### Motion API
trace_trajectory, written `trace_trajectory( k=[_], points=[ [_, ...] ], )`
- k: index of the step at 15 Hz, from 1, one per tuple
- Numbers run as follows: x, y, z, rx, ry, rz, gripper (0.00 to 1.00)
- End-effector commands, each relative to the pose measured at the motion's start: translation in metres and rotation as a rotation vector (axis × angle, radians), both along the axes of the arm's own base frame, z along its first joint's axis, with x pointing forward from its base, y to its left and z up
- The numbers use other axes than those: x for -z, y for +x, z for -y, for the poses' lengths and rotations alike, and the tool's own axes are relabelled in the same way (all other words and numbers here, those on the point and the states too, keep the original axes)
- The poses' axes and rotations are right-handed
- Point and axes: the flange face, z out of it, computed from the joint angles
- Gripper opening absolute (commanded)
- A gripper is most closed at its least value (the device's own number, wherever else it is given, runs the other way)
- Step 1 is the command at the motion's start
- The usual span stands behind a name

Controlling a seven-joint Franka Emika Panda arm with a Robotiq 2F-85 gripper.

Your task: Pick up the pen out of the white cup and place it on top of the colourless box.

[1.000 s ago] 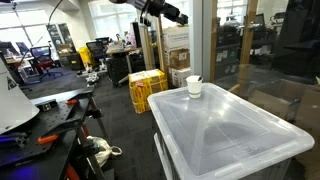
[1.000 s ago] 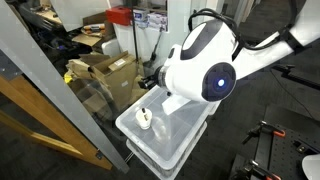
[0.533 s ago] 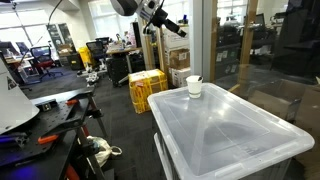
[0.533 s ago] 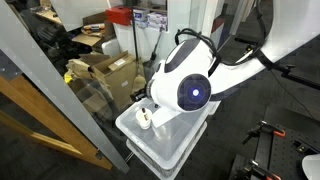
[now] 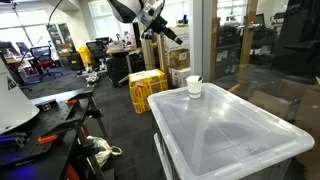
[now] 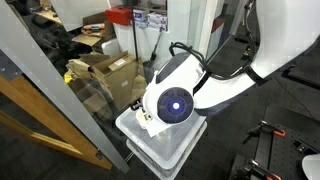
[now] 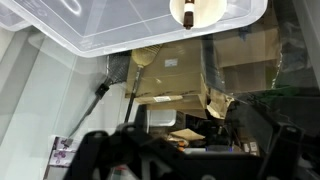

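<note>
- Hanging high in an exterior view, the black Robotiq gripper (image 5: 176, 37) points down and sideways, well apart from the box. At that size its opening cannot be read.
- The wrist view stands upside down. It shows the gripper (image 7: 190, 160) as blurred dark fingers (image 7: 97, 150) at the two lower sides, set wide apart with nothing between them.
- That same view looks straight into the small, plain white cup (image 7: 196, 10) at its top edge. A dark streak inside appears to be the thin dark pen (image 7: 189, 12). Neither exterior view shows the pen clearly.
- In an exterior view the white cup (image 5: 194, 86) stands upright near a far corner of the flat ridged lid of the large translucent plastic storage box (image 5: 235, 130).
- In an exterior view the arm's round white joint (image 6: 172, 103) fills the middle and covers part of the cup. Much of the storage box (image 6: 160, 152) shows around it.
- Yellow plastic crates (image 5: 147, 90) stand on the floor beyond the box, and brown cardboard boxes (image 6: 105, 68) lie behind a glass pane.
</note>
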Motion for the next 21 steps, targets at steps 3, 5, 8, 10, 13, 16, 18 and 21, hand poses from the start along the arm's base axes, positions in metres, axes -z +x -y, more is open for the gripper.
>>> trace_trajectory(
  k=[3, 5, 8, 10, 13, 16, 18, 21],
  points=[
    [0.0, 0.002, 0.0, 0.006, 0.013, 0.005, 1.0],
    [0.007, 0.008, -0.004, 0.006, 0.019, 0.012, 1.0],
    [0.018, 0.013, -0.017, 0.006, 0.016, 0.018, 1.0],
    [0.028, 0.018, -0.027, 0.002, 0.015, 0.016, 1.0],
    [0.044, 0.026, -0.041, 0.014, 0.032, 0.009, 1.0],
    [0.061, 0.029, -0.054, 0.073, 0.05, -0.001, 1.0],
    [0.07, 0.03, -0.061, 0.122, 0.048, -0.003, 1.0],
    [0.08, 0.033, -0.067, 0.171, 0.036, -0.003, 1.0]
  ],
)
